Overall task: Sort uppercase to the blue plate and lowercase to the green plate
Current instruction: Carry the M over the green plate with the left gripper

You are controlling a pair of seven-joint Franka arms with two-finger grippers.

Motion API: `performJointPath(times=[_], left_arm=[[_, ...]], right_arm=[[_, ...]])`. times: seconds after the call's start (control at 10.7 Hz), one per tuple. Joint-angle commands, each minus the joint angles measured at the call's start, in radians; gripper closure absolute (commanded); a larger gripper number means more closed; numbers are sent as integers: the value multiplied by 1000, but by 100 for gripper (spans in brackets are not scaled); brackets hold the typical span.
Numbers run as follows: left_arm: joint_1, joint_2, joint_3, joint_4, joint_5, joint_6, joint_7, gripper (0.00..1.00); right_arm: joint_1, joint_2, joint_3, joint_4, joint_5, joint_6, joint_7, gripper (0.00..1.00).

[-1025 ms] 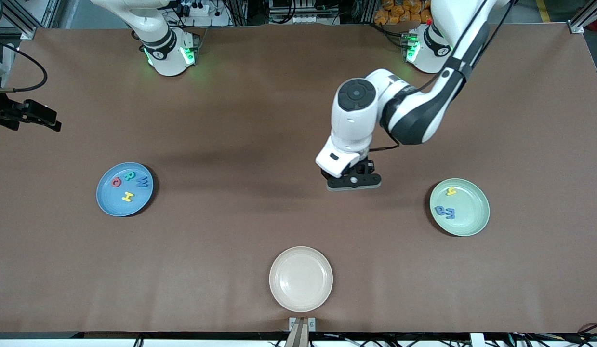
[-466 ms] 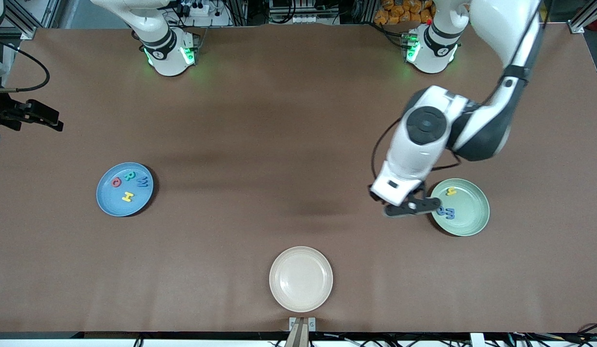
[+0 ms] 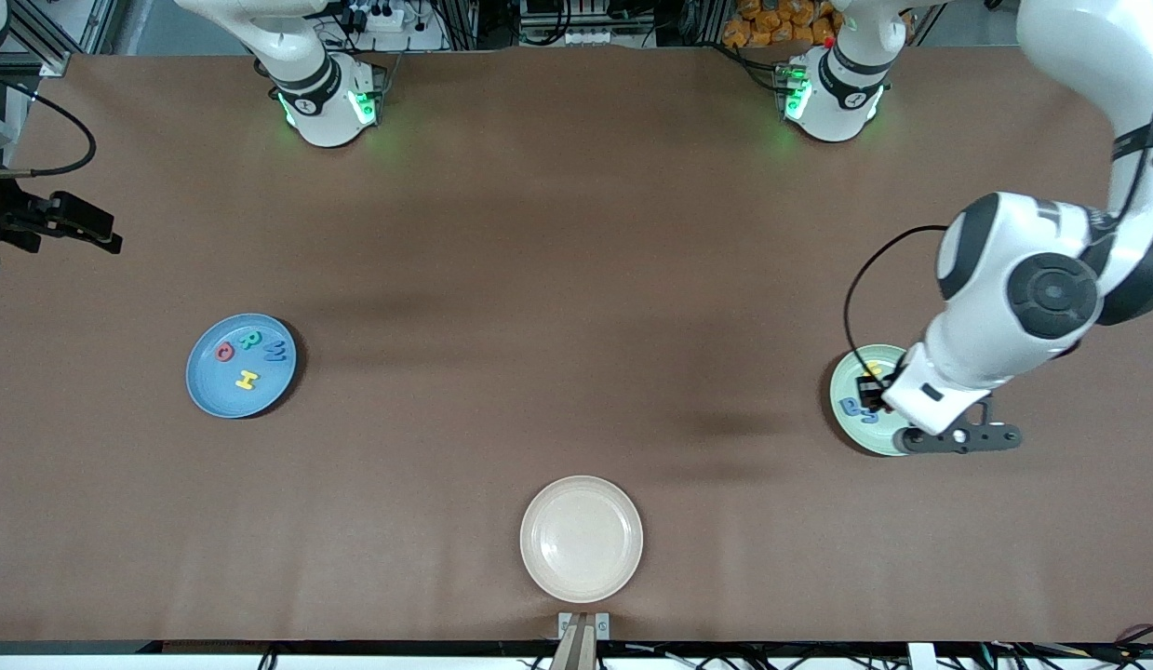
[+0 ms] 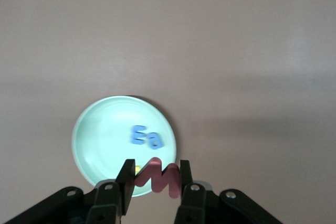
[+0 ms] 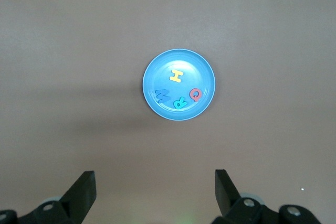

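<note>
My left arm is stretched out toward its own end of the table (image 3: 576, 233), wrist bent down, so my left end effector (image 4: 155, 178) hangs over the green plate (image 3: 851, 430). Its fingers (image 4: 126, 178) are clamped on the red m (image 4: 157, 176), a zigzag of foam pinched between the two pads. A second ago that end effector was over bare table near the middle, so it's swung the whole way across to the plate.

On the green plate: the blue m (image 4: 138, 135) and blue a (image 4: 155, 140) lie side by side, with a sliver of the yellow h (image 4: 137, 169) peeking out just under my fingers.

My right end effector (image 5: 155, 192) waits high up with its jaws spread wide, empty, looking down on the blue plate (image 5: 201, 72). That plate holds H (image 5: 176, 76), W (image 5: 162, 95), R (image 5: 180, 102) and Q (image 5: 195, 94), same as before.
</note>
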Motion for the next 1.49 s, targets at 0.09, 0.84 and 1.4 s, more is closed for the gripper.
performJointPath(times=[0.09,0.84,1.4], left_arm=[[100,-28,-6,-11,-10,-25,193,100],[218,67,-3,-16,-15,1,350,100],[240,122,-3,-31,-33,21,321,100]], right_arm=[[14,-27,4,-12,-8,7,-13,0],[14,-25,4,-12,-2,7,-33,0],[12,-24,2,-15,0,7,-36,0]])
